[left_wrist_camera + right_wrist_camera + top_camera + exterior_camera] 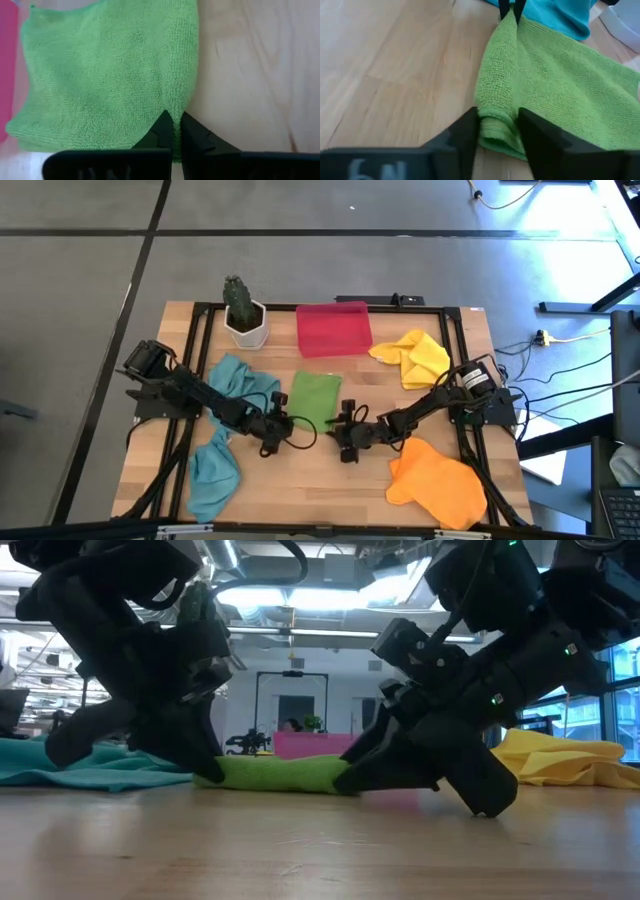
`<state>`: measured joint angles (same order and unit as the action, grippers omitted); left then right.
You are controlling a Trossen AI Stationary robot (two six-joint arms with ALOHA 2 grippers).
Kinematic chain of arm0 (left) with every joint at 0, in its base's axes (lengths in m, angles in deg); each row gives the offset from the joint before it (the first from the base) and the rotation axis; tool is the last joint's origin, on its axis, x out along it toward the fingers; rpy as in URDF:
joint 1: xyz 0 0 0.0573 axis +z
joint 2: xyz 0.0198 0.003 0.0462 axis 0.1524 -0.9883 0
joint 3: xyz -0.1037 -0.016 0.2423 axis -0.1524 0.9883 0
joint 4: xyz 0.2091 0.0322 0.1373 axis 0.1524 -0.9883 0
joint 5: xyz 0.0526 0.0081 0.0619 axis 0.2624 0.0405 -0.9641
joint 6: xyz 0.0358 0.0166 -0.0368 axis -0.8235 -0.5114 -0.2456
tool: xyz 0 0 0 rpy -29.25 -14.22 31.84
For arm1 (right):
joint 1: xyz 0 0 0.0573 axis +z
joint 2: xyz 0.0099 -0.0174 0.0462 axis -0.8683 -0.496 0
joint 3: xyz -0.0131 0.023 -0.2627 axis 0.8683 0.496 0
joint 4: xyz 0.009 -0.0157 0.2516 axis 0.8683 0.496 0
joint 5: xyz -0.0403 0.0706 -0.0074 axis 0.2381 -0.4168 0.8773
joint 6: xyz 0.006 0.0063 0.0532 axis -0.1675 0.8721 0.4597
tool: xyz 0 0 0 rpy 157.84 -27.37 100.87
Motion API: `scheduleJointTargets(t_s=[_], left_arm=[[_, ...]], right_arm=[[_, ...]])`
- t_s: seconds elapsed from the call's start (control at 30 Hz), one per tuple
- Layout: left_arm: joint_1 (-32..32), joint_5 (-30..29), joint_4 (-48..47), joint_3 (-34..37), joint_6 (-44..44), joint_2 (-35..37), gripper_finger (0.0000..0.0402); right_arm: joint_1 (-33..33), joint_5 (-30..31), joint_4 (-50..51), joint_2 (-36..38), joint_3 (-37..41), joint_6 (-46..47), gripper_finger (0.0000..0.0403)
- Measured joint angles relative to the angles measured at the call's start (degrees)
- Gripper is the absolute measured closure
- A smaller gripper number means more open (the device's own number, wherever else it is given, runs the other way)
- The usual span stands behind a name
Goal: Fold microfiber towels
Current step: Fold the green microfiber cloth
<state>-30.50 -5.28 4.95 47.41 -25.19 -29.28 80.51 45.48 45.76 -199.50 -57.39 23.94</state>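
Observation:
The lime green towel (315, 398) lies folded on the table's middle; it also shows in the low view (280, 774). My left gripper (286, 423) is shut on its near left corner and my right gripper (345, 430) is closing on its near right corner. A teal towel (240, 380) lies crumpled left of the green one, and a second teal towel (213, 470) at the near left. The yellow towel (415, 358) lies at the far right and the orange towel (440, 485) at the near right. My left gripper pinches the green towel's near edge at its left corner (172, 107) between its two fingers, which stand almost together. The fingers come slanting down from the table's left. The towel lies flat on the table beyond them. My right gripper is closing on the green towel's near right corner (497, 117) between its two fingers, where the cloth is folded in several layers. The fingers come slanting down from the table's right. The towel rests on the table, its near edge running to my left gripper (510, 11).
A red tray (333, 328) stands behind the green towel at the far middle. A plant in a white pot (244, 315) stands at the far left. Bare wood (320, 490) lies at the near middle between the teal and orange towels.

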Motion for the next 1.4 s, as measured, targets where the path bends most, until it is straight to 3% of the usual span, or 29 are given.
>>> scheduleJointTargets(t_s=[0.23,0.57,0.73,0.97,1.13,1.3,1.4], left_arm=[[-0.4,6.1,0.0,-0.1,3.8,0.2,0.0399],[-4.5,15.7,0.0,-2.8,8.6,0.1,0.0401],[-8.2,16.7,-1.9,-7.5,7.7,0.1,0.0401],[-9.8,16.1,-8.1,-13.1,6.4,0.1,0.0400],[-9.1,16.3,-10.5,-14.8,6.3,0.1,0.0399],[-5.7,19.4,-13.3,-14.9,5.4,1.2,0.0399],[-2.1,20.6,-13.4,-13.7,3.2,1.4,0.0400]], right_arm=[[0.5,-3.6,0.5,-0.1,0.1,2.1,0.0389],[4.9,-17.3,1.9,1.8,-1.1,11.2,0.0396],[7.1,-21.5,6.4,5.5,-4.1,13.0,0.0394],[7.4,-21.1,13.4,11.1,-4.6,17.2,0.0394],[7.1,-15.3,16.6,12.2,-4.6,22.1,0.0394],[5.2,-14.4,20.7,12.2,-4.6,27.6,0.0393],[4.6,-10.5,23.7,12.2,-4.7,29.5,0.0393]])
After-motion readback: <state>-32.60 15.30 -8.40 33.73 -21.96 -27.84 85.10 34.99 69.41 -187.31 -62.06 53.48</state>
